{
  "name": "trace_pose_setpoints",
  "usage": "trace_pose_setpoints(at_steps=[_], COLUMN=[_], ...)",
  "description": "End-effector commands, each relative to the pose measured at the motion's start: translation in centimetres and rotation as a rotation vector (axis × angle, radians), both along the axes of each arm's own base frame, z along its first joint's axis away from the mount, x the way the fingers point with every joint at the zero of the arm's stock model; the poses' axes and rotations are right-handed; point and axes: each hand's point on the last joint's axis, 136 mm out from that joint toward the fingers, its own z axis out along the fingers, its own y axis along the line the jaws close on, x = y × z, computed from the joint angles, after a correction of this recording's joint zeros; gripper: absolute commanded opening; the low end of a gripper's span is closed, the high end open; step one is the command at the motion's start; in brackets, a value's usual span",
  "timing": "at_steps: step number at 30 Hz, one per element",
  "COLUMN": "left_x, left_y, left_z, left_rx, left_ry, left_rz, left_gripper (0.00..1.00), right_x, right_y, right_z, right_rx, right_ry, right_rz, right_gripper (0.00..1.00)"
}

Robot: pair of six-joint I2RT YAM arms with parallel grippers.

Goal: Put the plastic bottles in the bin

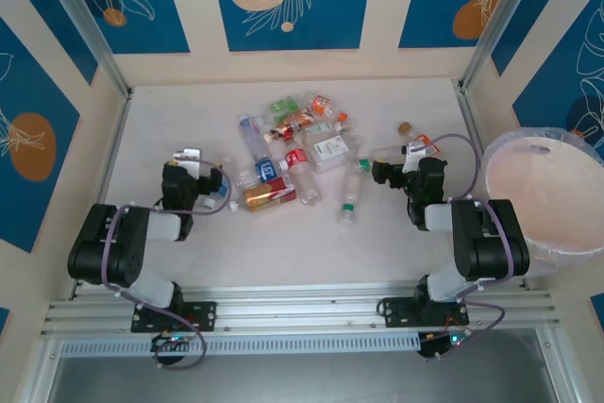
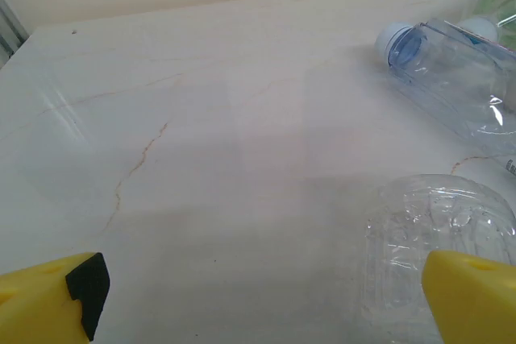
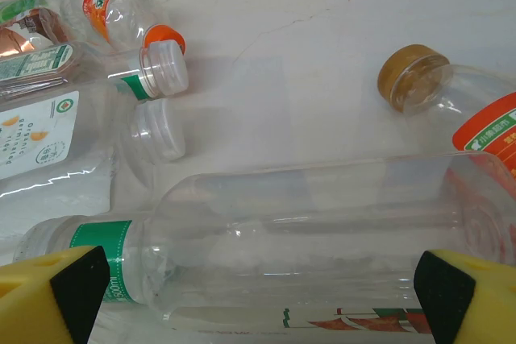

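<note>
Bin at far right, cut off by frame edge, bottles heaped mid-table, overlapping, left gripper jaws spread wide, empty, right gripper jaws spread wide, straddling a clear bottle, contact unclear

I've got 2 black arms on screen, the left arm and the right arm, both with chunky rounded joints and pale grey link sections. Thin lilac cables loop off each wrist. On the wrist feeds the fingers are bright yellow, with black pads.
</note>
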Motion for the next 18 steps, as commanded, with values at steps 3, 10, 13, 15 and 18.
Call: trace_pose_setpoints(at_steps=[3, 10, 13, 15, 18], left_x=[0.01, 0.04, 0.03, 0.03, 0.01], left_y=[-0.05, -0.01, 0.01, 0.06, 0.07], left_z=[-0.36, -0.38, -0.34, -0.32, -0.32], left_rx=[0.011, 0.01, 0.011, 0.011, 0.011], left_ry=[0.022, 0.024, 0.022, 0.021, 0.02], left_rz=[-0.02, -0.018, -0.018, -0.016, -0.016], left_gripper=[1.0, 1.0, 1.0, 1.0, 1.0], right_x=[0.37, 0.36, 0.36, 0.3, 0.32], right_y=[-0.42, -0.43, -0.11, -0.03, -0.03], right_z=[0.6, 0.61, 0.74, 0.68, 0.7], right_rx=[0.0, -0.001, -0.001, -0.001, -0.001], right_ry=[-0.018, -0.019, -0.022, -0.021, -0.021], right_rz=[-0.026, -0.027, -0.006, -0.002, -0.003], right_gripper=[0.99, 0.99, 0.99, 0.99, 0.99])
